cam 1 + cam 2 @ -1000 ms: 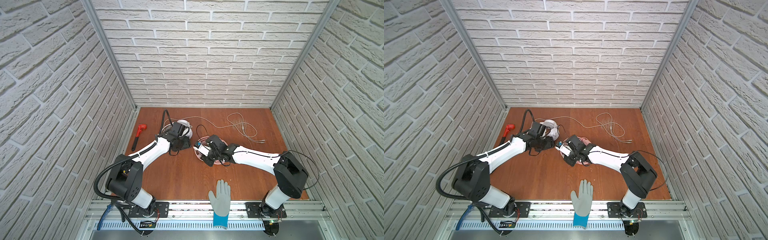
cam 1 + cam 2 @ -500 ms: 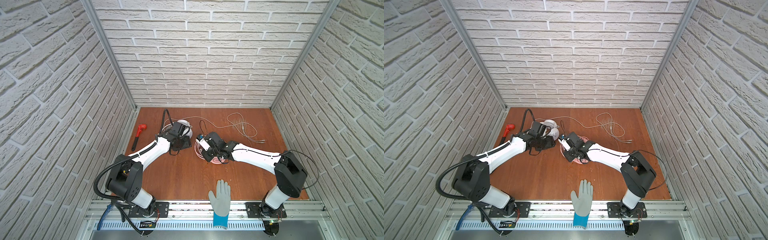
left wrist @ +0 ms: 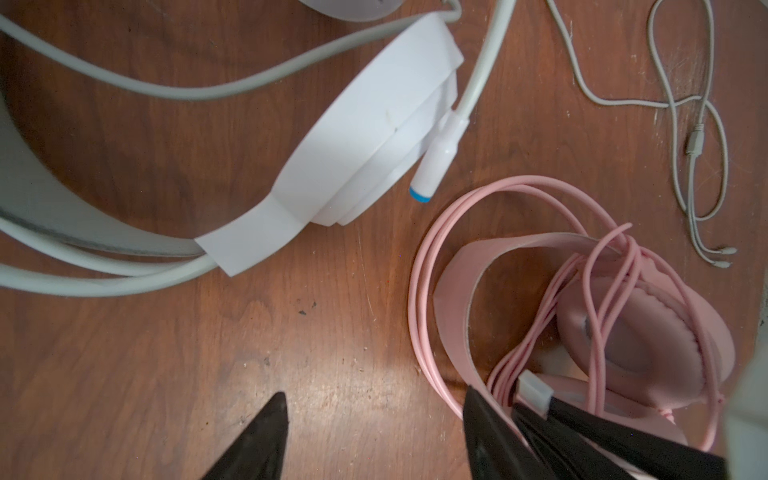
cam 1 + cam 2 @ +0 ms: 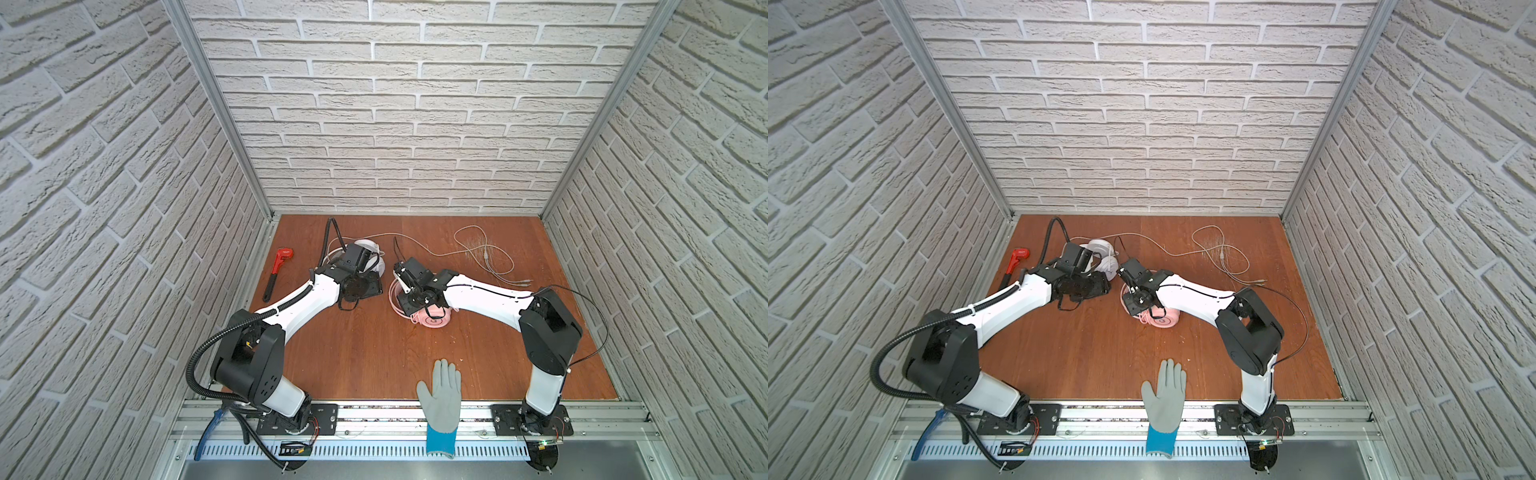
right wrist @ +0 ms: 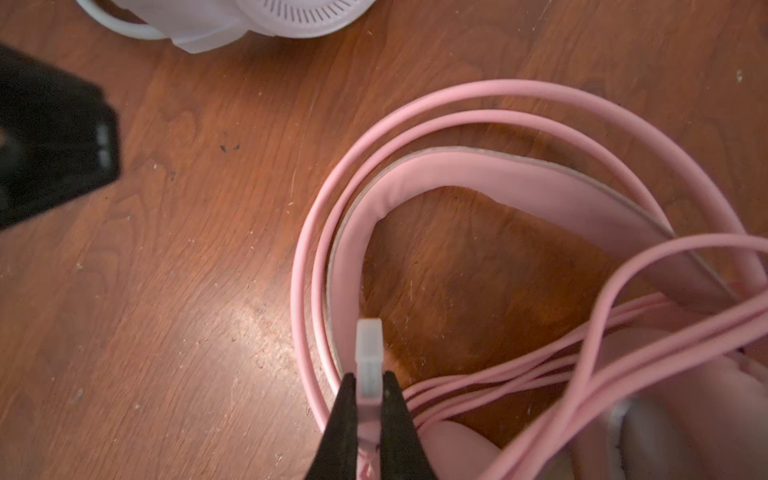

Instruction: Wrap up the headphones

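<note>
Clamping a clear plug [image 5: 369, 345], the right gripper [image 5: 369, 386] has its two black fingers pressed together on it. Only the right wrist view shows this grip squarely, with the plug's tip poking out past the fingertips. Under it lies the pink headset [image 5: 457, 174], its thin double bands and padded strap curving over the wood, with loops of pink cable [image 5: 623, 291] crossing them. In both top views the right arm's wrist covers the plug. There the pink headset [image 4: 434, 318] sits near the middle of the table [image 4: 374, 353], with one round earcup peeking out at the arm's 5 o'clock side.

The left wrist view adds what the top views hide. The left gripper [image 3: 374, 440] has its fingers well apart over bare wood, with nothing between them. Just beside one of them, the right gripper's fingers carry the plug. It also shows the white headset [image 3: 374, 137] up close, its blue-tipped cable end [image 3: 436, 166] near the pink bands but apart from them.

Only the top views give the wider layout. The white headset lies at 11 o'clock on the table, under the left arm's wrist. Its grey cable [image 4: 482, 253] trails in loose loops toward 1 o'clock. A red wrench [image 4: 279, 266] lies at 10 o'clock, and a grey glove [image 4: 442, 395] lies across the front edge at 6 o'clock.
</note>
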Robot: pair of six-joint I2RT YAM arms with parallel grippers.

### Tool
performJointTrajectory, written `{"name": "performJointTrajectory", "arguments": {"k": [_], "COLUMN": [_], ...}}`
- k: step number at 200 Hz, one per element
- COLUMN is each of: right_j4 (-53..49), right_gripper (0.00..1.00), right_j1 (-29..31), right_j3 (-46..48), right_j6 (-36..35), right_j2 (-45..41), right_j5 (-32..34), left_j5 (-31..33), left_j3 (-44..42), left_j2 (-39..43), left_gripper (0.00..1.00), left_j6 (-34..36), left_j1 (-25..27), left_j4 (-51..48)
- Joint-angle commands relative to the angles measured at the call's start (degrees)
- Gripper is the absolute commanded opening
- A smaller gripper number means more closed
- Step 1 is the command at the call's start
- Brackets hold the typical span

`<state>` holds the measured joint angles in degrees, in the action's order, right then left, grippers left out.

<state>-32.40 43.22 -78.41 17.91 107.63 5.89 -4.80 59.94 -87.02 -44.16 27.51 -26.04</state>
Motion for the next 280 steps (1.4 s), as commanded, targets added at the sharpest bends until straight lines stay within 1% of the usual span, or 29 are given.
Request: {"name": "performJointTrajectory", "arguments": {"k": [1,26,30,44,79,109,129,151,216,280], "right_j4": [-4.9,-7.5,-7.8,-9.2,-13.5,-14.8,-15.8,-16.7,-16.4,-16.8], "right_gripper": [0.06,0.06,0.06,0.07,0.08,0.10,0.14,0.20,0.28,0.31], "right_j1": [-1.0,-1.6,-1.7,-2.1,-2.5,-3.0,-3.6,-4.2,-4.6,-4.6], "right_j3": [-2.8,-6.0,-6.5,-8.1,-11.0,-10.5,-11.2,-12.4,-13.4,-14.4], "right_j6": [2.5,1.5,1.3,0.4,-3.0,-5.2,-5.9,-5.5,-3.8,-3.7], "right_j2": [2.9,5.3,7.1,8.8,11.2,10.7,10.8,11.3,8.9,6.7], "right_j5": [2.3,1.3,1.2,-0.1,-2.3,-3.1,-3.1,-2.7,-1.4,0.3], "left_j5": [1.2,1.2,1.2,1.2,1.2,1.0,0.9,0.7,0.8,0.5], "left_j3": [-0.4,-0.4,-0.4,-0.3,0.1,0.9,1.6,2.5,2.7,3.5], "left_j2": [2.4,2.6,2.6,2.6,2.3,1.7,1.0,0.5,0.6,0.6], "left_gripper": [0.67,0.67,0.67,0.67,0.67,0.67,0.67,0.67,0.67,0.67], "left_j6": [0.5,0.6,0.6,0.6,0.7,0.7,0.9,1.0,1.0,1.2], "left_j1": [0.2,0.2,0.2,0.2,0.1,0.0,0.0,0.1,0.1,0.2], "left_j4": [0.1,-0.1,-0.2,-0.3,-0.6,-0.9,-0.9,-1.1,-1.5,-1.8]}}
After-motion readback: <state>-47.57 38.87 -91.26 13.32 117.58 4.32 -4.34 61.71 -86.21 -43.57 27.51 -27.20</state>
